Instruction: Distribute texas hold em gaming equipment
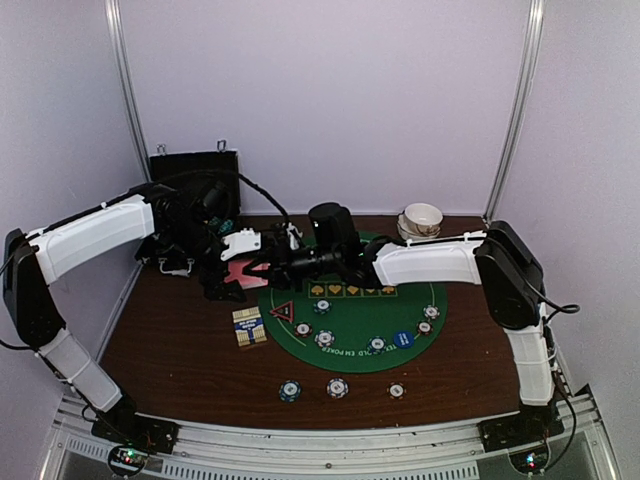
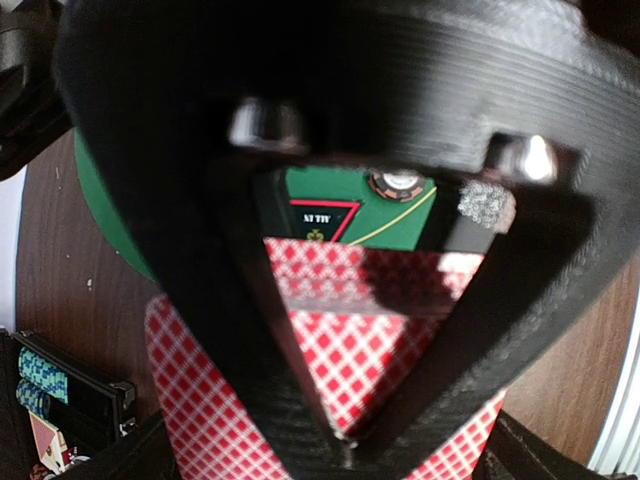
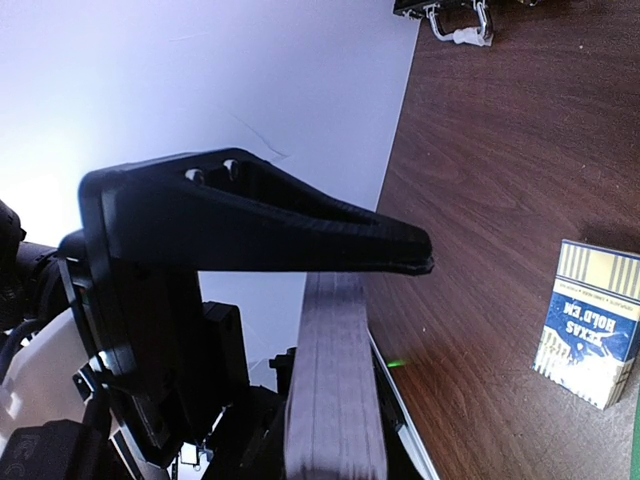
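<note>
Holding the cards (image 1: 240,272) tight in the right jaws, with the left jaws wide open and empty. Best to pinch just one card softly, then pull straight.

The top camera overlooks my bench (image 1: 170,350) from behind. My close right wrist camera shares its card box (image 1: 249,326).

— What sits at the back of the brown wooden table (image 1: 170,345)?
— A black hard case (image 1: 190,172) in the left rear corner against the wall, and stacked white bowls (image 1: 421,218) at the right rear.
— And nearer the middle?
— 1 round green felt mat (image 1: 350,322), with 1 blue-and-cream box (image 1: 249,327) lettered "TEXAS HOLD" just beside its left edge, on bare wood.
</note>
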{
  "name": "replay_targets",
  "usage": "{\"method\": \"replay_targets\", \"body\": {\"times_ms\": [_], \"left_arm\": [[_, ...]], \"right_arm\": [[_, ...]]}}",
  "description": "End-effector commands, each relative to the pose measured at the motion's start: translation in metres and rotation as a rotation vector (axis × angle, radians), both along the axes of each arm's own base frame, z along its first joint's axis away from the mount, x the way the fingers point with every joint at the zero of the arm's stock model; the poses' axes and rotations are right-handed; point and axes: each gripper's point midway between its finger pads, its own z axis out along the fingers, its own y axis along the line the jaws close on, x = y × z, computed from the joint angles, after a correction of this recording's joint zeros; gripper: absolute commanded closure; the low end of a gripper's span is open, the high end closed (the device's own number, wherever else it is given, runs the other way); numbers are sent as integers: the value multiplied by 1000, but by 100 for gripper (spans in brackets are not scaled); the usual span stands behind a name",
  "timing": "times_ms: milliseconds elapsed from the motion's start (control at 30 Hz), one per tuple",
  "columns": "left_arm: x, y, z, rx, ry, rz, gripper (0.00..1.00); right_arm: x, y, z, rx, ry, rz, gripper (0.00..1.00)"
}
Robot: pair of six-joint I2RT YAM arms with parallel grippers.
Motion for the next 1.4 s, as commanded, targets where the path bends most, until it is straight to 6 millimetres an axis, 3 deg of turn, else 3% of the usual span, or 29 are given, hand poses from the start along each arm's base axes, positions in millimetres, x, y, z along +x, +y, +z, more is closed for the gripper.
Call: {"method": "replay_targets", "body": {"times_ms": [0, 167, 400, 467, 633, 700, 933, 1100, 1367], "left_arm": [[15, -8, 2, -10, -56, -18, 3], [21, -11, 8, -26, -100, -24, 22], [17, -13, 13, -47, -92, -34, 31], [14, -15, 16, -63, -79, -40, 32], [9, -15, 15, -64, -52, -46, 34], [7, -15, 14, -62, -43, -46, 34], [8, -14, 13, -57, -46, -44, 35], [9, -12, 12, -47, -49, -38, 35], [8, -10, 11, -41, -51, -35, 35]], "right_arm": [[-8, 5, 54, 118, -76, 27, 100], [-6, 6, 43, 96, -57, 22, 100], [-4, 4, 26, 20, -62, 10, 98], [-3, 3, 18, -13, -62, 5, 82], [-2, 3, 14, -34, -66, 4, 60], [-1, 3, 13, -45, -68, 5, 55], [-5, 4, 8, -55, -49, 24, 50], [-6, -6, -1, -107, -48, 15, 53], [-2, -22, 1, -114, -48, -6, 58]]}}
